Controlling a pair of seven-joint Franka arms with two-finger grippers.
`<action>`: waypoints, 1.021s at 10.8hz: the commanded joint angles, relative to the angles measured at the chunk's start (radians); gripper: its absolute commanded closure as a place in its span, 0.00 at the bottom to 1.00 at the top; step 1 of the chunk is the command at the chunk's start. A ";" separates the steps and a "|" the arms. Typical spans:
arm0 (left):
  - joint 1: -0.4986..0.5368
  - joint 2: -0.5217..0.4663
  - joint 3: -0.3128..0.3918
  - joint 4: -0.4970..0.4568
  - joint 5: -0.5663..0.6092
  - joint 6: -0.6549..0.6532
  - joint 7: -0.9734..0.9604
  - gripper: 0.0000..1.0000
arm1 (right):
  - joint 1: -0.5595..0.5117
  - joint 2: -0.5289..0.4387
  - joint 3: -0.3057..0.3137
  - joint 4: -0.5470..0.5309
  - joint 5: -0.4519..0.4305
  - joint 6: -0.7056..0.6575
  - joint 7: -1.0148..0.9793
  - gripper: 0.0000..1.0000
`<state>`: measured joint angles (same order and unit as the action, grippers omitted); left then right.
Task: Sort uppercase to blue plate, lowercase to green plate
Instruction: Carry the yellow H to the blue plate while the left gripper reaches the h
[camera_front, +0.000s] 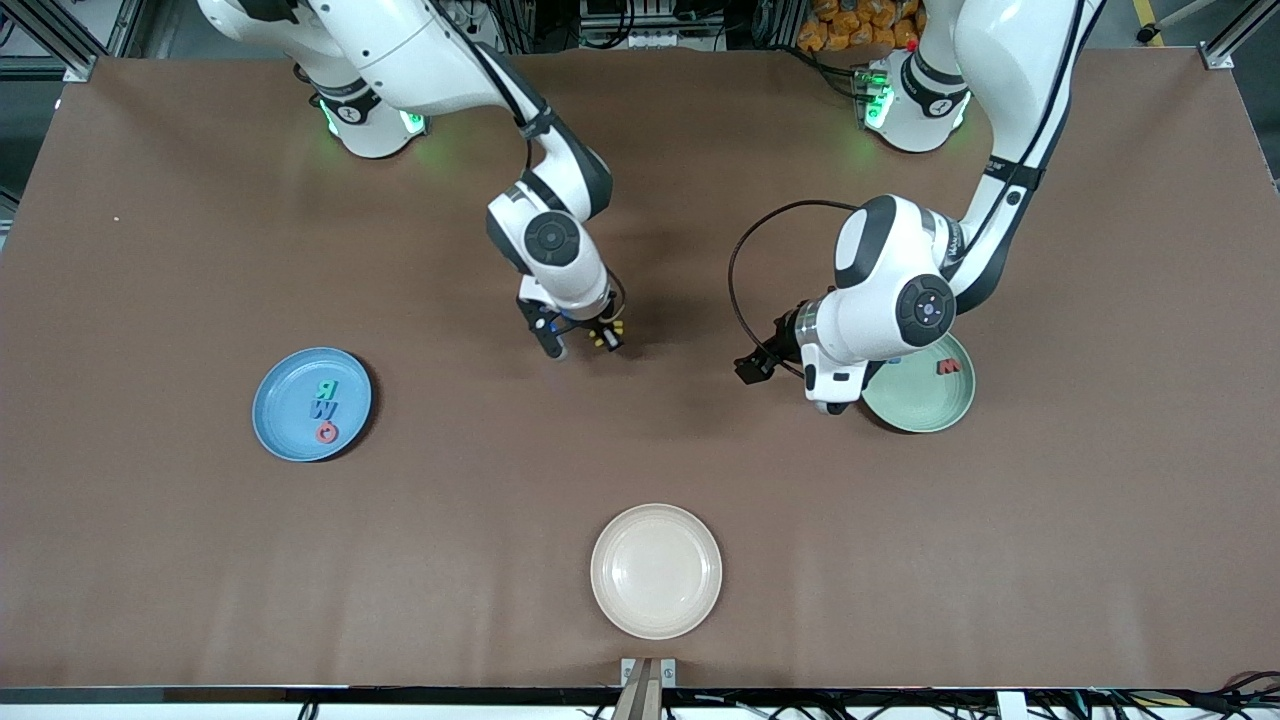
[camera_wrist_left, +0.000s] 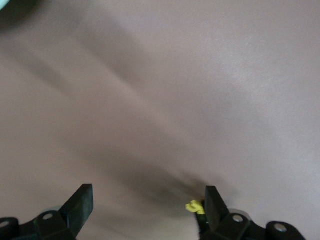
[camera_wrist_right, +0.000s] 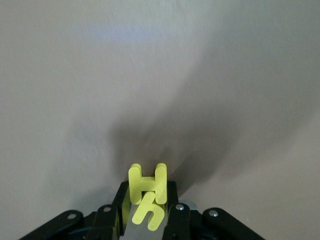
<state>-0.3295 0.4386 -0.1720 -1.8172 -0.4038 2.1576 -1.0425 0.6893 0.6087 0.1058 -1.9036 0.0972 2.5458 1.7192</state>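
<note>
Two yellow letters, a capital H (camera_wrist_right: 148, 182) and a smaller h (camera_wrist_right: 146, 214), sit pinched together in the right pincer (camera_front: 580, 338), which hangs over the bare brown surface (camera_front: 150, 250) a little above the middle of the front frame. In the right wrist view the H stands upright between the fingers with the h just below it, touching it.

At the middle left of the front frame the blue plate (camera_front: 280, 400) holds three letters in a close row: a teal R (camera_front: 326, 389), a blue W (camera_front: 324, 410) and a red ring-shaped Q (camera_front: 327, 433).

At the middle right the pale green plate (camera_front: 930, 415) is partly covered by the left arm; a dark red m (camera_front: 948, 367) shows on it, and a small blue bit at the arm's edge may be another letter. The left pincer (camera_front: 762, 360) hangs beside that plate, over bare surface, its jaws spread wide with nothing between them.

Low in the frame's centre lies a cream plate (camera_front: 656, 571).
</note>
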 joint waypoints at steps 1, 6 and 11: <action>-0.002 0.014 0.002 0.015 0.008 0.007 -0.010 0.01 | -0.004 -0.017 0.003 -0.022 -0.030 0.013 0.028 1.00; -0.054 0.015 0.005 0.016 0.013 0.053 -0.010 0.01 | -0.109 -0.059 -0.040 -0.022 -0.275 -0.135 -0.142 1.00; -0.238 0.067 0.031 0.048 0.362 0.215 -0.011 0.02 | -0.178 -0.156 -0.222 -0.018 -0.332 -0.291 -0.608 1.00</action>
<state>-0.5257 0.4637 -0.1617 -1.8091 -0.1315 2.3329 -1.0509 0.5271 0.4878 -0.0762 -1.8997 -0.2114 2.2669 1.2261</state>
